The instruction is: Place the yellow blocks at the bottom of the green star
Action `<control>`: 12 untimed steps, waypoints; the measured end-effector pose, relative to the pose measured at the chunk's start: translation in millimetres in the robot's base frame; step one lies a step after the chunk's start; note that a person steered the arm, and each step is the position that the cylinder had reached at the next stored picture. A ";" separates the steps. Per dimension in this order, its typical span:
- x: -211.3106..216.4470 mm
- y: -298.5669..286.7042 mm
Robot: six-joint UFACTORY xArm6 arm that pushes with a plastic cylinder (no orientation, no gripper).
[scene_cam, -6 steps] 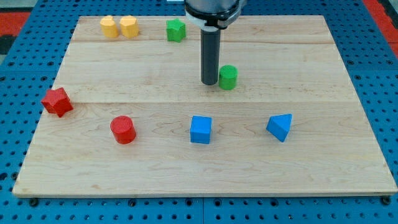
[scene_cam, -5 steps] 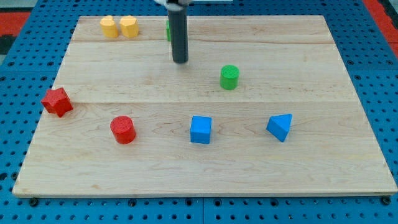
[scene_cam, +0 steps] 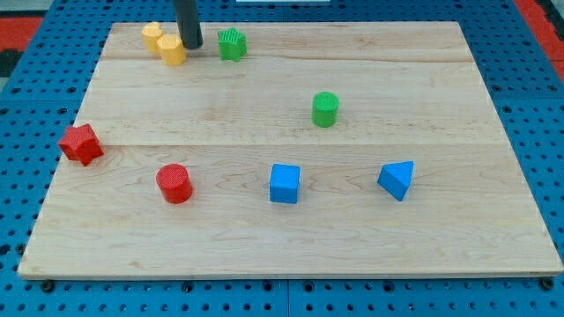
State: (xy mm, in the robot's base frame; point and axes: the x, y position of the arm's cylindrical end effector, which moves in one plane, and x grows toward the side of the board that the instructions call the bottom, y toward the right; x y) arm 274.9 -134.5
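Two yellow blocks sit at the board's top left: one (scene_cam: 152, 34) further left and higher, the other (scene_cam: 172, 50) lower and to its right. The green star (scene_cam: 232, 43) lies to their right near the top edge. My tip (scene_cam: 191, 46) stands between the lower yellow block and the green star, touching or almost touching that yellow block's right side. The rod rises out of the view's top.
A green cylinder (scene_cam: 325, 109) stands right of centre. A red star (scene_cam: 81, 143) is at the left edge, a red cylinder (scene_cam: 174, 183) lower left, a blue cube (scene_cam: 285, 183) bottom centre, a blue triangular block (scene_cam: 397, 180) to its right. Wooden board (scene_cam: 441, 246).
My tip moved from beside the green cylinder up and left to the yellow blocks. The right yellow block shifted down-left. The green star shifted a little to the left.
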 end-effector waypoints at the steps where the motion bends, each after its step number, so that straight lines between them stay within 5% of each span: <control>1: 20.5 -0.3; 2: 24.8 -18.2; 3: 61.0 -102.6; 4: -10.5 -161.5; 5: -63.4 -158.0; 6: -64.2 -113.6; 7: 18.0 -73.1; 8: 47.9 -98.7; 10: -82.7 -134.2; 11: -53.2 -63.6; 12: 27.4 -3.7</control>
State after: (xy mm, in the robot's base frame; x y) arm 302.3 -138.2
